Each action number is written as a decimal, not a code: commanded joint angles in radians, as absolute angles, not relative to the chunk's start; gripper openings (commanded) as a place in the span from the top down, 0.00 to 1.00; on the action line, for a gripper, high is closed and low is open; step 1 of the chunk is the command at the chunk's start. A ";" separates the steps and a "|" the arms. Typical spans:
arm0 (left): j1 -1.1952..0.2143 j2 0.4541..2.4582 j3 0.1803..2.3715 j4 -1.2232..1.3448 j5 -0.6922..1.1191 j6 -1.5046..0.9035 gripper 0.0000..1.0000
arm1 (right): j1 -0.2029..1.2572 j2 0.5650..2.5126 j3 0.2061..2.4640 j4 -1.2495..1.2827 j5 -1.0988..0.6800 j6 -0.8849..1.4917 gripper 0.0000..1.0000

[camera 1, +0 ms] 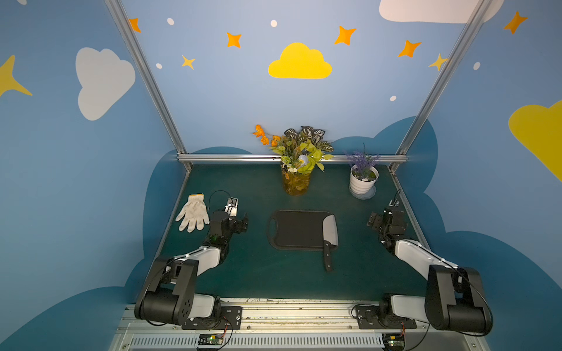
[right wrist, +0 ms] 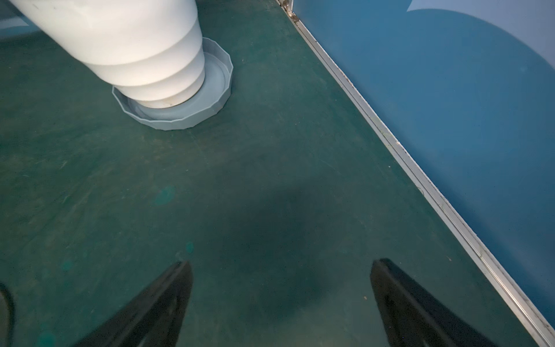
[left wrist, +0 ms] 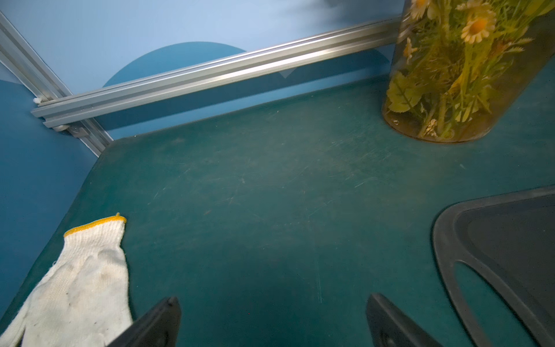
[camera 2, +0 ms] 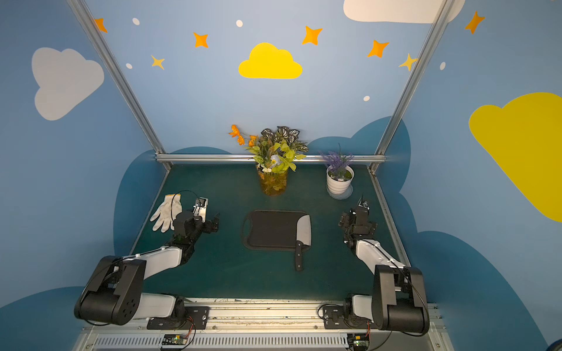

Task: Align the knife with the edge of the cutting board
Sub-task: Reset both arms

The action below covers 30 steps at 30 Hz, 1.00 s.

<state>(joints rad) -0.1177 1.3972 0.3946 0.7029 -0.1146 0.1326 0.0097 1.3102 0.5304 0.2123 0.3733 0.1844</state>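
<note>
Steel-bladed knife (camera 1: 330,232) lies on cutting board (camera 1: 296,229), end opp. slot, handle overhanging board's near edge, looks slightly skewed; left gripper (left wrist: 273,300) & right gripper (right wrist: 281,263) both wide, empty, well off board; rec: right pinches overhanging handle low, pivots blade parallel w/ edge.

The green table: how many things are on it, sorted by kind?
Kitchen tools: 2, cutting board and knife
Plants: 2, vase of flowers and potted lavender
Gloves: 1, white glove
Total: 5
</note>
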 commanded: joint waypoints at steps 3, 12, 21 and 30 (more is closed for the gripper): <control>-0.132 1.498 0.344 0.900 -0.118 0.124 0.00 | 0.014 1.312 0.500 0.356 0.330 0.134 0.02; -0.122 1.552 0.368 0.906 -0.061 0.130 0.00 | 0.019 1.331 0.371 0.640 0.272 0.081 0.02; -0.099 1.555 0.391 0.863 -0.019 0.114 0.00 | 0.125 1.430 0.322 0.841 0.279 -0.058 0.02; -0.087 1.560 0.399 0.855 -0.003 0.108 0.00 | 0.022 1.475 0.479 0.585 0.104 0.015 0.02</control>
<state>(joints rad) -0.0948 1.5562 0.3782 0.8616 -0.0216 0.1219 0.0582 1.4689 0.4442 0.6563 0.1978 -0.0170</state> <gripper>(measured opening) 0.998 0.981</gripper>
